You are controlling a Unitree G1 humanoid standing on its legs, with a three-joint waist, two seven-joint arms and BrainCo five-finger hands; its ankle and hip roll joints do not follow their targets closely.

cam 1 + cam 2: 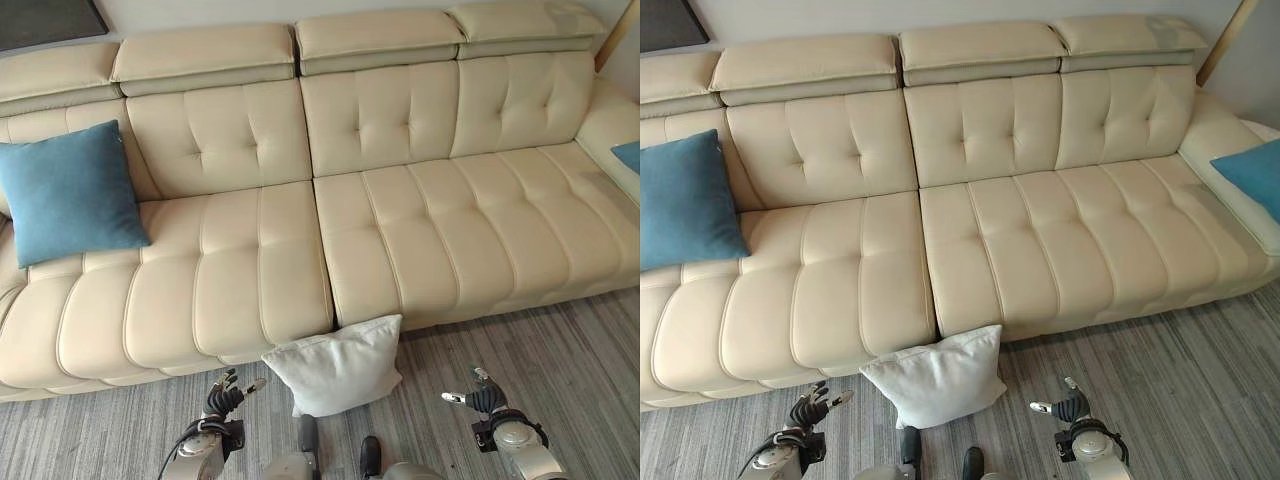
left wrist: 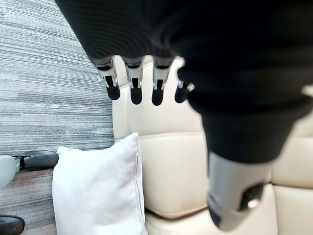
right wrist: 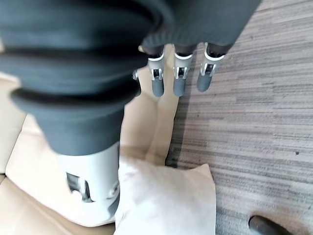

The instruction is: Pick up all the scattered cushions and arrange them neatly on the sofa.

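Note:
A white cushion (image 1: 337,366) stands on the floor, leaning against the front of the cream sofa (image 1: 420,230); it also shows in the wrist views (image 2: 95,191) (image 3: 168,200). A blue cushion (image 1: 68,192) leans on the sofa's back at the far left. Another blue cushion (image 1: 1252,172) lies on the sofa's right end. My left hand (image 1: 225,395) hangs left of the white cushion, open and holding nothing. My right hand (image 1: 480,397) hangs to its right, also open and apart from it.
Grey striped carpet (image 1: 560,360) covers the floor in front of the sofa. The sofa's middle seats (image 1: 250,260) are bare. A wooden pole (image 1: 1222,40) leans by the wall at the far right.

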